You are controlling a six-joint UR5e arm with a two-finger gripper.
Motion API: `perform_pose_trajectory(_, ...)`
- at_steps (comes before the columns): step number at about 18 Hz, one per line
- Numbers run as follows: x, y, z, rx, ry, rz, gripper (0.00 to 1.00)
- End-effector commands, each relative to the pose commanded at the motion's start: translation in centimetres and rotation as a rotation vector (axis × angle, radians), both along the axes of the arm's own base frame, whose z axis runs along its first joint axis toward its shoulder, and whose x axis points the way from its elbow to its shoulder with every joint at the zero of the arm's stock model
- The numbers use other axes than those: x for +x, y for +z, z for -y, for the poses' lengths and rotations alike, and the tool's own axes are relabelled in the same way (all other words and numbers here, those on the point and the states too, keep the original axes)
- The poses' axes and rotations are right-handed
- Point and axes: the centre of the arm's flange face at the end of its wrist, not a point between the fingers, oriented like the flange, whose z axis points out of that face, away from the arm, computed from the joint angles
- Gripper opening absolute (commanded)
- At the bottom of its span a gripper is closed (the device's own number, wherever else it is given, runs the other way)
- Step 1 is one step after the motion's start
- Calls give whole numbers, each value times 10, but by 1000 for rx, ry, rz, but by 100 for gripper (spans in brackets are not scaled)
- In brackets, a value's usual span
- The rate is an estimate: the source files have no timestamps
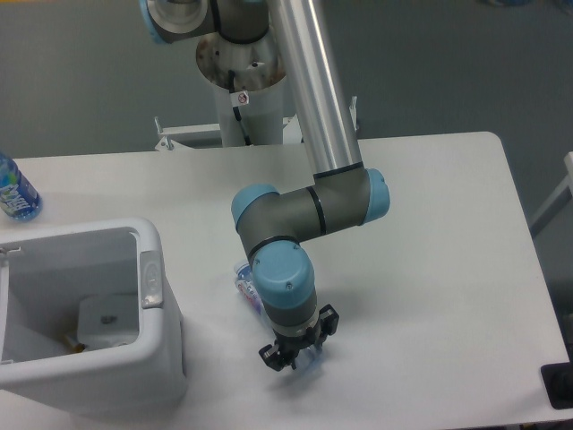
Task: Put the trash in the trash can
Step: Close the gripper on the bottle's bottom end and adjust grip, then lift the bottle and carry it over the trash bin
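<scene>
The clear plastic bottle [246, 287] with a red-blue label lies across the table under my wrist. Only its label end, left of the wrist, and a clear bit by the fingers show. My gripper [295, 356] points down near the table's front edge and is closing on the bottle's near end. The trash can [154, 269], a white boxy bin with a grey oval latch, stands at the front left, about a hand's width left of the bottle. Inside it lies a flat white pouch [106, 321].
A blue-tinted bottle [14, 192] with a blue-green label stands at the table's left edge behind the bin. The arm's base column [242, 98] rises behind the table's far edge. A dark object [557, 385] sits at the front right corner.
</scene>
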Motion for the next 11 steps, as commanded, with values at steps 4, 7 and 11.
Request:
perform_pose_trajectory(4, -3, 40, -4, 52, -7, -44, 56)
perform_pose_trajectory(7, -16, 123, -3, 178, 8, -106, 56)
perform_pose_trajectory(11, -46, 236, 23, 418, 44, -122, 56)
